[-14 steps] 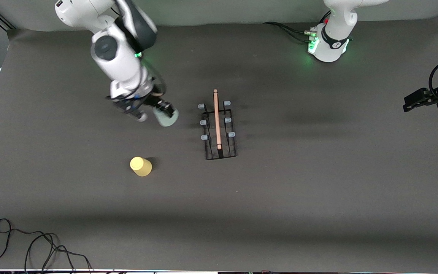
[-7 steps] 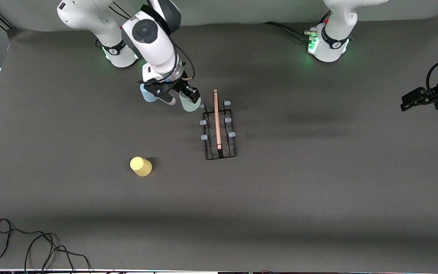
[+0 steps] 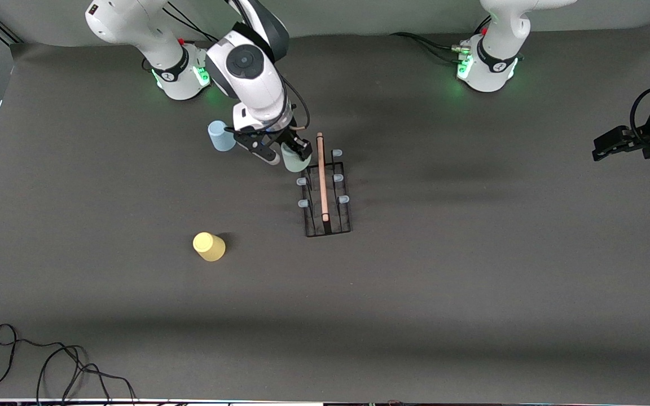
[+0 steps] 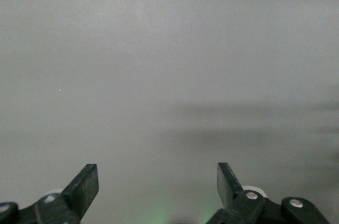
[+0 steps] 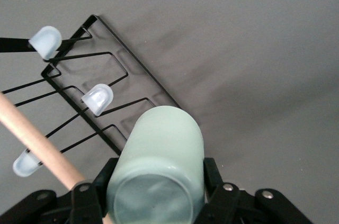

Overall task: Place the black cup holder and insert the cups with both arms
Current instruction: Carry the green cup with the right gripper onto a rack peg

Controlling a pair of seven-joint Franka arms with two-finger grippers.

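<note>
The black cup holder (image 3: 325, 194) stands mid-table with its wooden rod handle (image 3: 321, 175) on top. It also shows in the right wrist view (image 5: 127, 75), with pale-tipped prongs (image 5: 98, 98). My right gripper (image 3: 288, 153) is shut on the pale grey-green cup (image 3: 295, 160) and holds it tilted over the holder's end prong on the right arm's side. In the right wrist view the cup (image 5: 164, 144) sits between the fingers (image 5: 87, 203). The light blue cup (image 3: 220, 136) and the yellow cup (image 3: 208, 246) stand upside down on the table. My left gripper (image 3: 613, 144) waits open and empty at the left arm's end.
The grey mat (image 3: 471, 270) covers the table. A black cable (image 3: 48, 361) lies coiled at the near corner on the right arm's end. The left wrist view shows only bare mat between its fingers (image 4: 85, 187).
My right gripper has carried the grey-green cup across the table to the holder's end prong. The light blue cup has come into sight. The left arm barely shifted.
</note>
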